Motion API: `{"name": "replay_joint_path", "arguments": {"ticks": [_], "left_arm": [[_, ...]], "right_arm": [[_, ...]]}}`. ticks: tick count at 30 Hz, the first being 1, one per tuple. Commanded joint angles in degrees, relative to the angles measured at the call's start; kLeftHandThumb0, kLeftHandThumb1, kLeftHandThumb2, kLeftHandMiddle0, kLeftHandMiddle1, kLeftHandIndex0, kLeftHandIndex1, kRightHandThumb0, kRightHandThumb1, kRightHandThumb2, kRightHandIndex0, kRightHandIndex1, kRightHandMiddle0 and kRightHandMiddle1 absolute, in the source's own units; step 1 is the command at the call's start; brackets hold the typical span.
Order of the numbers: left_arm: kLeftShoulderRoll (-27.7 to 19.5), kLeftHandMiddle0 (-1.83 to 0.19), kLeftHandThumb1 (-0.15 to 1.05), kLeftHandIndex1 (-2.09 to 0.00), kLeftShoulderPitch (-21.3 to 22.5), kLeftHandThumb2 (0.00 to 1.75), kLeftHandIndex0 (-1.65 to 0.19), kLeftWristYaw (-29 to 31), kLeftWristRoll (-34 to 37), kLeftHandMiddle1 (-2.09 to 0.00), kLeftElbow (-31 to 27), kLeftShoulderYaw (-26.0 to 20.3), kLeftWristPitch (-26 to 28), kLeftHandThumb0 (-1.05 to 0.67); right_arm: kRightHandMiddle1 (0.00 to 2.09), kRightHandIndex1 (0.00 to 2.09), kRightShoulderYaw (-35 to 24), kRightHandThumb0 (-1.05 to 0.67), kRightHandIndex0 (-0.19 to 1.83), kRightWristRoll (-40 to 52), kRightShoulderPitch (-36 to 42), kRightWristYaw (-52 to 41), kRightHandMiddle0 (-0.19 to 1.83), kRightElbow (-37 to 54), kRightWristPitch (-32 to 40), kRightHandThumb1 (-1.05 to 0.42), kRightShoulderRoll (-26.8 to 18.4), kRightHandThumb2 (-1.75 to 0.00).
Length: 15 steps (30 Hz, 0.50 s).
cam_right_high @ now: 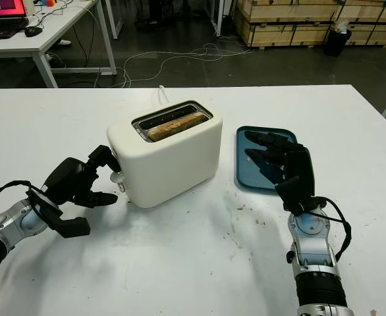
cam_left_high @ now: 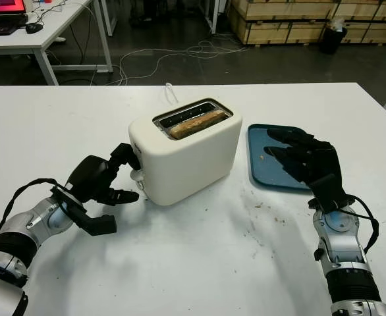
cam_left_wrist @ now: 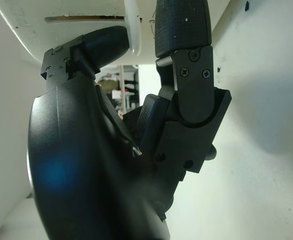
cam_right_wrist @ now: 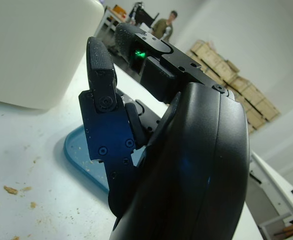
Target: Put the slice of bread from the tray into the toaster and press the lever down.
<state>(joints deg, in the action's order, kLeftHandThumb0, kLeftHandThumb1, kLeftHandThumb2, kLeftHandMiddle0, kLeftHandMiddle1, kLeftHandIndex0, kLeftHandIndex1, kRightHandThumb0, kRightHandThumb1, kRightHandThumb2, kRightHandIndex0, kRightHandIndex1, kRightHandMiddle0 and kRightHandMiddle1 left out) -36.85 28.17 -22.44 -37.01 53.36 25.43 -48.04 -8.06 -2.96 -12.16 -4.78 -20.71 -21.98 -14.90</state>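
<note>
- Left eye view: a glossy cream toaster [cam_left_high: 185, 155] with rounded corners stands mid-counter [cam_left_high: 199, 263], the white top speckled with crumbs.
- A browned, rough-crusted slice of bread [cam_left_high: 197, 123] sits in the slot nearer the robot, its top edge showing above the rim.
- The left hand [cam_left_high: 104, 183], black and hard-shelled, is at the toaster's left end; its fingers [cam_left_wrist: 179, 30] curl around the small white lever [cam_left_wrist: 132, 27], one above it and one below.
- The right hand [cam_left_high: 305, 158] hovers open over the flat blue tray [cam_left_high: 262, 155], a rounded plastic rectangle dotted with crumbs, just right of the toaster.
</note>
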Motion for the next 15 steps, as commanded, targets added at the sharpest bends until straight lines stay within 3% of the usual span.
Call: {"name": "replay_joint_path", "arguments": {"ticks": [1, 9, 11, 15], "left_arm": [[5.7, -1.57, 0.92, -0.97, -5.8, 0.47, -1.57, 11.2, -11.9, -1.37, 9.6, 11.3, 19.2, -1.05], [6.6, -1.57, 0.92, -1.07, -5.9, 0.41, -1.57, 11.3, -10.9, -1.40, 10.3, 10.8, 20.5, -1.05], [6.0, -1.57, 0.92, -1.28, -5.1, 0.49, -1.57, 10.2, -9.5, -1.50, 9.5, 9.3, 19.7, -1.05], [4.3, -1.57, 0.92, -1.26, -3.5, 0.65, -1.57, 9.2, -4.8, -1.60, 6.9, 5.4, 14.1, -1.05]], "right_arm": [[0.00, 0.02, 0.2, -0.46, 1.13, 0.5, -0.5, -0.6, 1.00, 0.1, 0.4, -0.92, -0.6, -0.14], [0.00, 0.03, 0.3, -0.47, 1.14, 0.2, -0.5, -0.4, 1.00, 0.0, 0.5, -0.92, -0.6, -0.14], [0.00, 0.03, 0.3, -0.46, 1.14, 0.1, -0.5, -0.4, 1.00, 0.0, 0.3, -0.92, -0.6, -0.14], [0.00, 0.02, 0.4, -0.46, 1.13, 0.2, -0.4, -0.4, 1.00, 0.3, 0.5, -0.92, -0.5, -0.14]]}}
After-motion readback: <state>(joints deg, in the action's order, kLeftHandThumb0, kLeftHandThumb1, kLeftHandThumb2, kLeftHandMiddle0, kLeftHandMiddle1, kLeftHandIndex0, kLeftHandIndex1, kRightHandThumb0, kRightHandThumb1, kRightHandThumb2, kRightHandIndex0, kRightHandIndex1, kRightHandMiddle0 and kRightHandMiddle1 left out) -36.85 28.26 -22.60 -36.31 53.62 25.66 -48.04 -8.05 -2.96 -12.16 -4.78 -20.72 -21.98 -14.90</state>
